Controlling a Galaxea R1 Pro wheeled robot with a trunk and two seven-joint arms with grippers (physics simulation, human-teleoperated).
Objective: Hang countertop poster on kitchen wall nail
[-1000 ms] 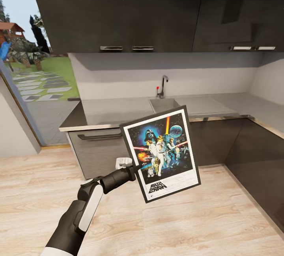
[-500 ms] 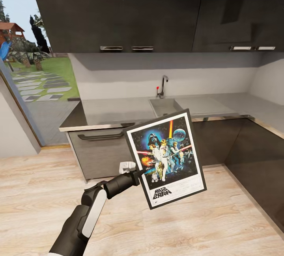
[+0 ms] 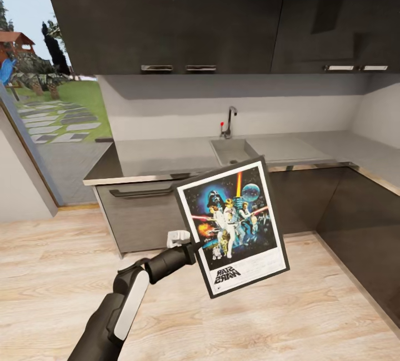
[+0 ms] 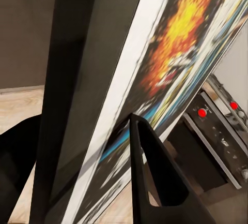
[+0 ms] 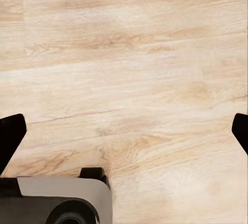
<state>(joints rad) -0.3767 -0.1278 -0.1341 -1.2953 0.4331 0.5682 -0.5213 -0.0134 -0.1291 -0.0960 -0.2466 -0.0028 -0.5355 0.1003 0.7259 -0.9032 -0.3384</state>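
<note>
Kitchen: dark wall cabinets (image 3: 166,14) above a pale wall, light wood floor (image 3: 50,272), glass door at the robot's left giving onto a garden. L-shaped grey bench (image 3: 161,155) with an inset sink (image 3: 230,150) and chrome tap (image 3: 229,122); dark cabinet fronts below.

Poster (image 3: 232,226): off the bench, held in the air in front of it, over the floor. Printed face toward the head camera, nearly upright, long axis vertical with the top leaning slightly to the robot's left. Logo at the bottom reads mirrored.

Left tool (image 3: 191,245): pinching the poster at its left edge, about mid-height. Left wrist view confirms this: one dark finger (image 4: 150,167) lies against the printed face, frame edge (image 4: 77,94) running between the fingers. The poster extends rightward from the tool.

Right tool (image 5: 124,131): fingertips spread wide at the frame edges, nothing between them, pointing down at the floor.

No wall nail visible anywhere on the pale wall. Judgement: pick-up done, hanging not begun; the nail must be found first. The left arm carries the load.
</note>
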